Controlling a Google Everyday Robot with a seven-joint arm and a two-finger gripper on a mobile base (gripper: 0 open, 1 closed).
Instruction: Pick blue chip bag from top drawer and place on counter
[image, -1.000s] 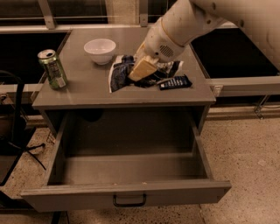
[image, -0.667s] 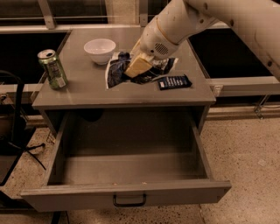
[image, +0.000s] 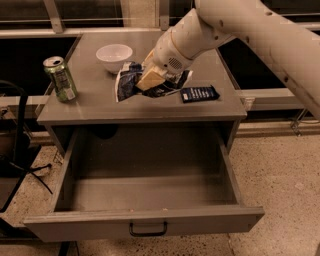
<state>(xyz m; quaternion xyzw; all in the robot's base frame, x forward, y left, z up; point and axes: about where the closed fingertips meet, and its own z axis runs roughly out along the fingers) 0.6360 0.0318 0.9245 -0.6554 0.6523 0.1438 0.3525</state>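
One hand (image: 150, 79) grips one blue chip bag (image: 127, 83) near one bowl (image: 114, 56).

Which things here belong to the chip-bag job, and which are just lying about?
Job: blue chip bag held above the counter; open top drawer; gripper, at the bag.
Lying about: white bowl, green can, small dark-blue packet, all on the counter.

Dim, warm light from above. The gripper (image: 148, 80), over the counter's (image: 100, 103) middle, shades the blue chip bag (image: 126, 83); deep shadow fills the top drawer (image: 200, 218) beneath the counter's front edge.
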